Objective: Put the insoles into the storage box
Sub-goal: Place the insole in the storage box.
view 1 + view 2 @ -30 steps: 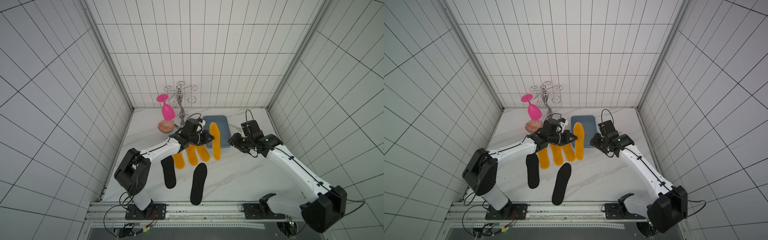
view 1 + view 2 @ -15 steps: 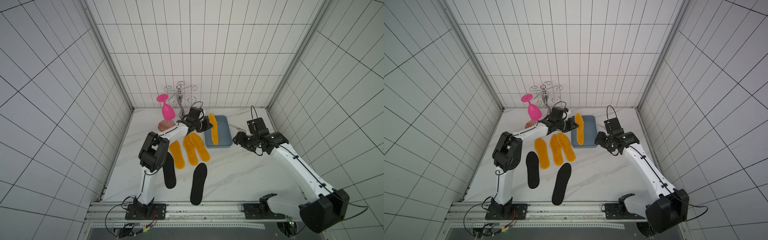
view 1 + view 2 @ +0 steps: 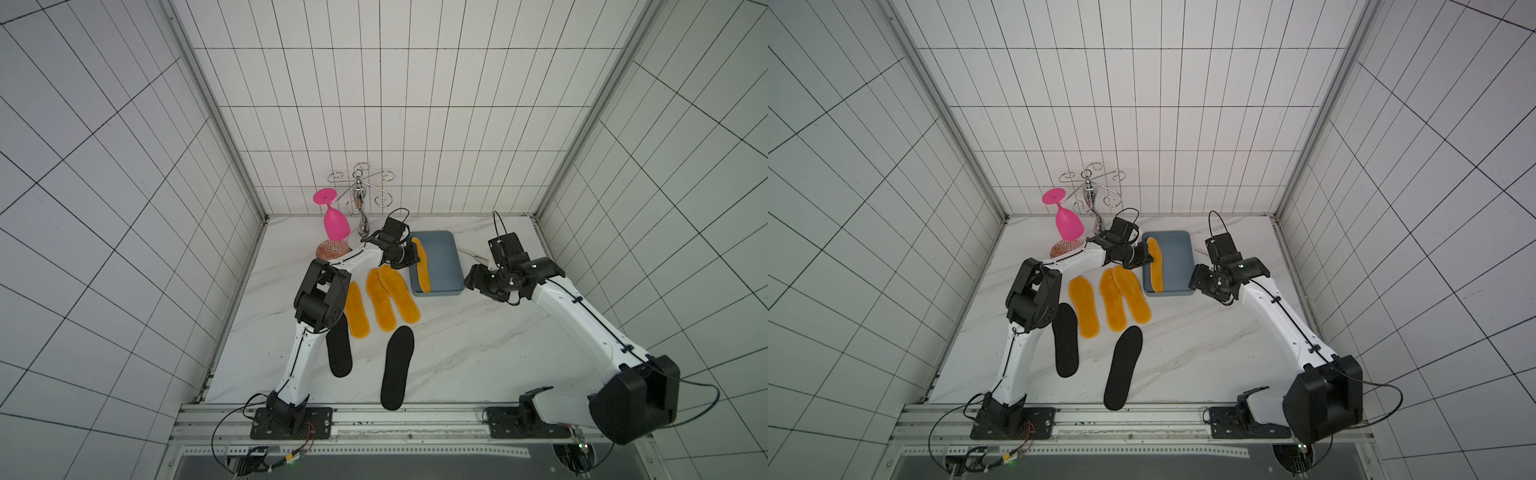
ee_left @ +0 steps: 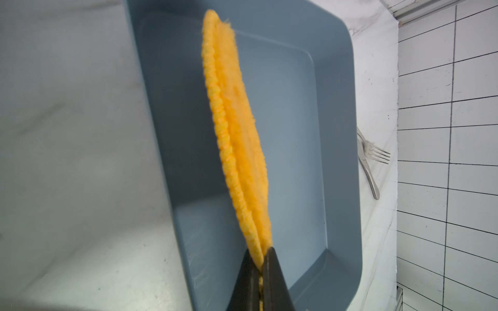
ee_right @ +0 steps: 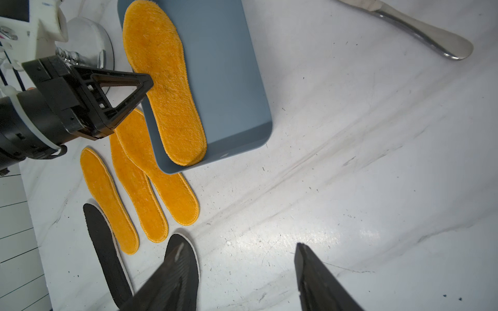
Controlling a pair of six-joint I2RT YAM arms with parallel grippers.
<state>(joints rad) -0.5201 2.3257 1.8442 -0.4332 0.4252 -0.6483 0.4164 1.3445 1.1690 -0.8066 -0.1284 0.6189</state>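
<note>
Only the left wrist view shows the clamped insole (image 4: 237, 134) edge-on.

Left pincer (image 3: 415, 261) holds orange insole (image 3: 424, 275) in storage box (image 3: 445, 266).
</note>
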